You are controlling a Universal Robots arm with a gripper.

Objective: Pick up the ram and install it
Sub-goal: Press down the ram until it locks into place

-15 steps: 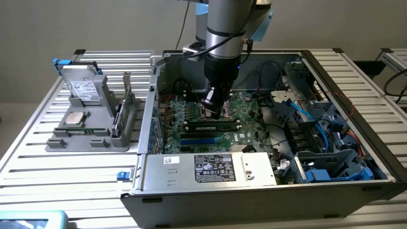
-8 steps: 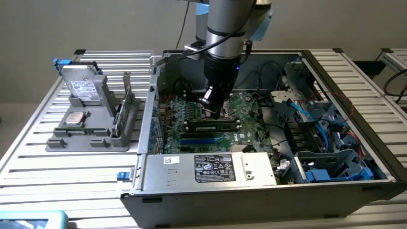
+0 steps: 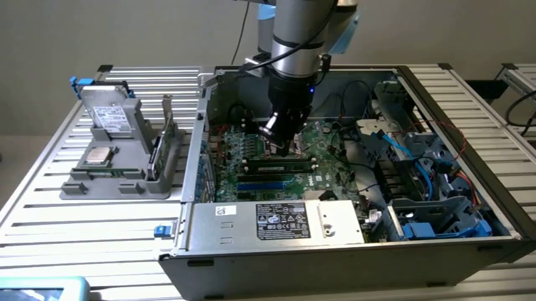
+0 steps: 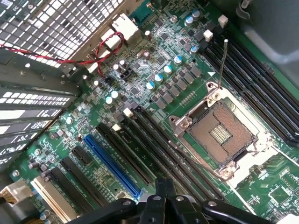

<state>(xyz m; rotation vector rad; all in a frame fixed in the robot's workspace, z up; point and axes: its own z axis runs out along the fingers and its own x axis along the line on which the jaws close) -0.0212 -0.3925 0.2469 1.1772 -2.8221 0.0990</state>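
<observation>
Student: Gripper state, and position of the ram, are asked for.

Instructor: Fingers are shown closed, with nothing seen clamped between them; the gripper is held low inside the open computer case, over the motherboard; in the wrist view the closed fingertips are seen above the long black slots beside the CPU socket. The ram is judged to be the narrow green stick with dark chips standing on edge in a slot just in front of the gripper in the exterior view; whether it is touched by the fingertips cannot be told.

Student: Handling properties of the part are requested.

Instructor: Light weight and stiffness are to be expected, the stick being a thin circuit board; fragility is assumed at the chips and at the contact edge; smooth faces are likely to be slippery under metal pads. A hold is best taken on the two flat faces near the middle of the upper edge, so that the stick is kept upright; the contact edge is to be left untouched; pressure is better spread along the top edge than applied at one corner.
</observation>
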